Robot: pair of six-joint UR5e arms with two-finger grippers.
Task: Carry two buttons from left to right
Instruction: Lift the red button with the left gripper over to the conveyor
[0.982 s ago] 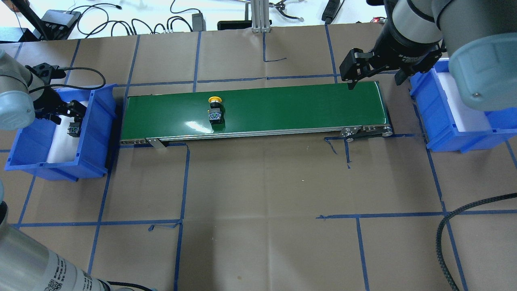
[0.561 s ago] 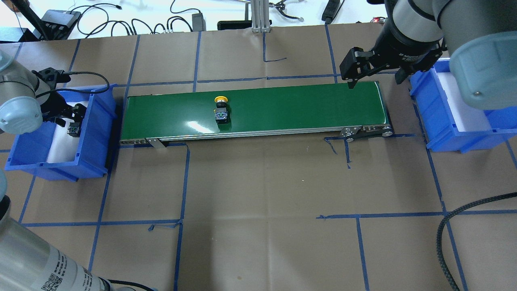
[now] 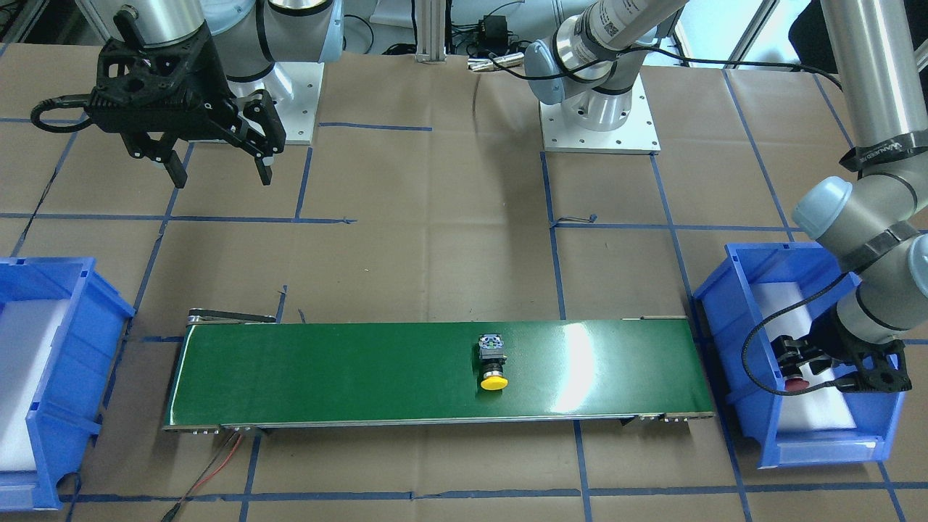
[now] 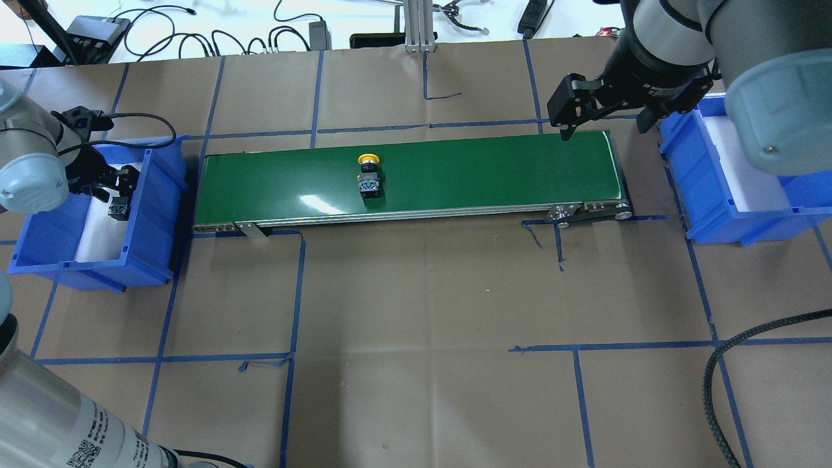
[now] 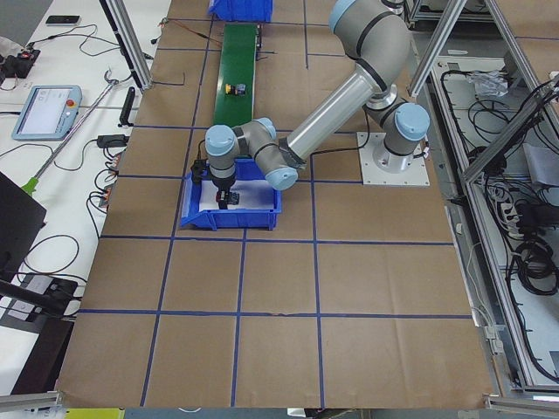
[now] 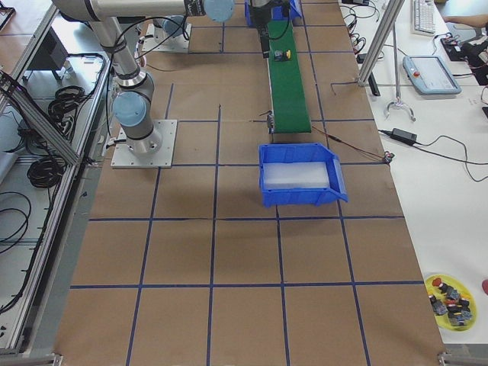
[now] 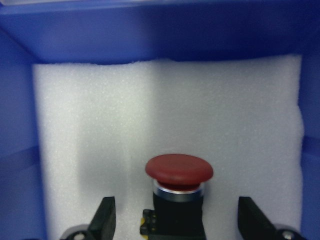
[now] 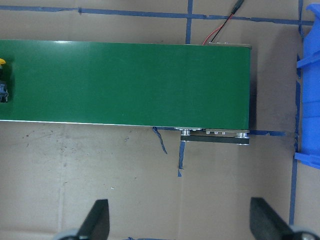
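Observation:
The yellow button point(image 4: 368, 175) lies on its side on the green conveyor belt point(image 4: 468, 169), a little left of the belt's middle; it also shows in the front view point(image 3: 493, 364) and at the left edge of the right wrist view point(image 8: 2, 80). The red button point(image 7: 179, 174) lies on its side on white foam in the left blue bin point(image 4: 151, 195). My left gripper point(image 4: 116, 192) is low in that bin, open, with its fingers point(image 7: 104, 220) on either side of the red button and apart from it. My right gripper point(image 4: 603, 129) is open and empty, above the belt's far right end.
The right blue bin point(image 4: 679, 169), lined with white foam, stands just past the belt's right end. A black braided cable point(image 4: 721, 364) loops at the front right. A yellow dish point(image 6: 450, 297) with several spare parts sits far off the work area.
The yellow button has travelled to the right along the belt. My left arm has shifted slightly at the left bin. The right gripper has barely moved.

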